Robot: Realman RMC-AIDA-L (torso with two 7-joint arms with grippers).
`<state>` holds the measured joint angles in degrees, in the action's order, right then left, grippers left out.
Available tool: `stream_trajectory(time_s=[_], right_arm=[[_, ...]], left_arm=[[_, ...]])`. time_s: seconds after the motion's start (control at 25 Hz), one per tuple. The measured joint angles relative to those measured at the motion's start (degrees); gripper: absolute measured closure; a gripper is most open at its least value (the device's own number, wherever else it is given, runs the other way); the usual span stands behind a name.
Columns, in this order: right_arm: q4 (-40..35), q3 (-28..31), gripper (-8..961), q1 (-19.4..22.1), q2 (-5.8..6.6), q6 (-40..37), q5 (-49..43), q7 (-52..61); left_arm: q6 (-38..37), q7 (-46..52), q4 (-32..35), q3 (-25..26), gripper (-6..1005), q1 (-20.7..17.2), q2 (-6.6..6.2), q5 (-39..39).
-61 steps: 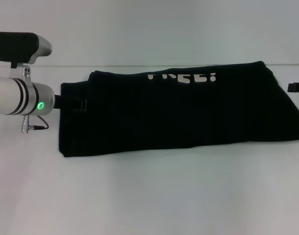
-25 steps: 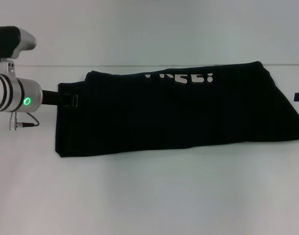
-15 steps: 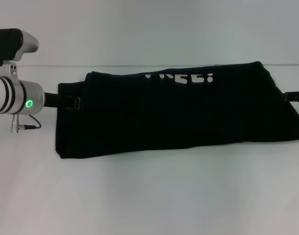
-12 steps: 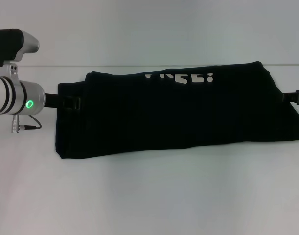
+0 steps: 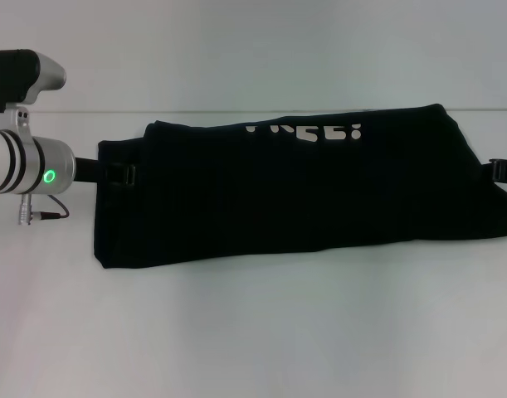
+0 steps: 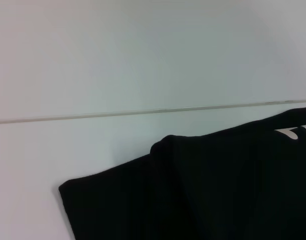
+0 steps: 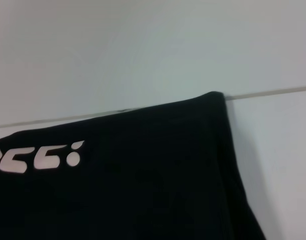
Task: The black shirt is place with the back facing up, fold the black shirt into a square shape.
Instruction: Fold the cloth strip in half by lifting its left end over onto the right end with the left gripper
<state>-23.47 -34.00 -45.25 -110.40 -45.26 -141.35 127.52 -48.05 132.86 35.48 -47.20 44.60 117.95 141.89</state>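
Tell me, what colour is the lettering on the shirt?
White lettering on the black shirt, clearest in the right wrist view.

Left arm comes in level from the left side, green light on its wrist, left claw [image 5: 124, 173] low down. Right claw [image 5: 504, 170] barely pokes in at the right edge.

Bright, even, cool light fills all 3 views, washing the white table [image 5: 253, 332] almost featureless; the black shirt [image 5: 303, 195] reads as a flat dark mass with its folds barely visible. Only a faint soft shadow edges its near hem; both wrist views look slightly soft.
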Motion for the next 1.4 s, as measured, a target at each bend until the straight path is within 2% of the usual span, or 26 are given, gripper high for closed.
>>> stream_trajectory(time_s=[0.32,0.56,0.92,1.12,1.24,1.4], right_arm=[[-0.4,0.2,797,0.6,-0.05,-0.3,0.3,-0.4],[-0.7,0.6,950,1.4,0.24,-0.1,0.4,-0.4],[-0.8,1.3,951,1.8,0.61,-0.2,0.6,-0.4],[-1.1,1.3,942,1.9,0.27,0.1,0.6,-0.4],[-3.0,1.2,917,1.8,-0.37,-0.7,0.6,-1.2],[-9.0,1.5,884,2.6,-2.40,-3.6,1.4,-2.9]], left_arm=[[0.1,0.0,0.0,0.1,966,0.0,0.00,0.1],[0.1,-0.1,0.0,0.3,961,-0.1,0.00,0.0],[0.1,0.1,0.3,0.5,953,-0.7,-0.25,0.1],[-0.1,-0.1,0.4,0.4,949,-0.8,-0.08,0.1],[-0.3,0.2,0.5,0.4,947,-0.7,-0.04,0.0],[-0.3,1.2,1.5,0.6,943,-1.2,-0.01,0.0]])
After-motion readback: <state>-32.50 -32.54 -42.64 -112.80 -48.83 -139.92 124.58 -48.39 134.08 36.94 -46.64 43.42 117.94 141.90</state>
